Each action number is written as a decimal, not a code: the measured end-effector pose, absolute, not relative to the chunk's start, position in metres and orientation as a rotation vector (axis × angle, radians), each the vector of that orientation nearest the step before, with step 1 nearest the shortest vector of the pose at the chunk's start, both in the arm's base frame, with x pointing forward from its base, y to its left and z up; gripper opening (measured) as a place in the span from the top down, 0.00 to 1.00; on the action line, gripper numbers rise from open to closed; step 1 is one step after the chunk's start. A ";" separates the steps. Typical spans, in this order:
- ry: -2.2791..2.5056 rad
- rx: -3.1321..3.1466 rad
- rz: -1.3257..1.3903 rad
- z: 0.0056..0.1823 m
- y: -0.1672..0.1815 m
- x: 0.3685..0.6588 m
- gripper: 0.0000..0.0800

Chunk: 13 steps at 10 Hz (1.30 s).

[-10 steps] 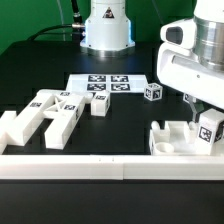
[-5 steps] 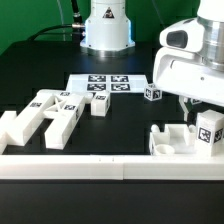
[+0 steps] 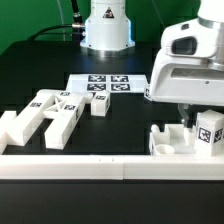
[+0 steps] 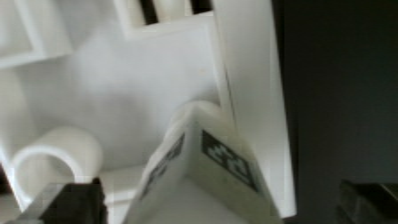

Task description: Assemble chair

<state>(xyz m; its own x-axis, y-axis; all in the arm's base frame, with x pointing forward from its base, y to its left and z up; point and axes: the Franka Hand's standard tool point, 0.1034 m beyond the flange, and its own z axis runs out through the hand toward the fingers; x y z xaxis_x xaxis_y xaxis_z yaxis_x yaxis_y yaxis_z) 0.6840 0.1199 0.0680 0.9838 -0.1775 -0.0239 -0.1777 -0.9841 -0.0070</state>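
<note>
Bulky white arm — smooth rounded shells, black fingers.

The arm points straight down, jaws spread wide apart.

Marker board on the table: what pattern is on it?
The marker board is white with black-and-white square tags; exterior view shows it best.

Lying on dark desk: marker board mid-back, loose chair parts toward the exterior view's left, chair piece right, border rail in front.
</note>
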 end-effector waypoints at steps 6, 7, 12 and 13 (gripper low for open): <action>-0.615 -3.087 0.011 0.069 0.121 0.686 0.19; -0.682 -3.073 0.012 0.068 0.121 0.686 0.19; -0.662 -3.078 0.016 0.067 0.118 0.686 0.64; -0.636 -3.084 0.016 0.067 0.118 0.686 0.64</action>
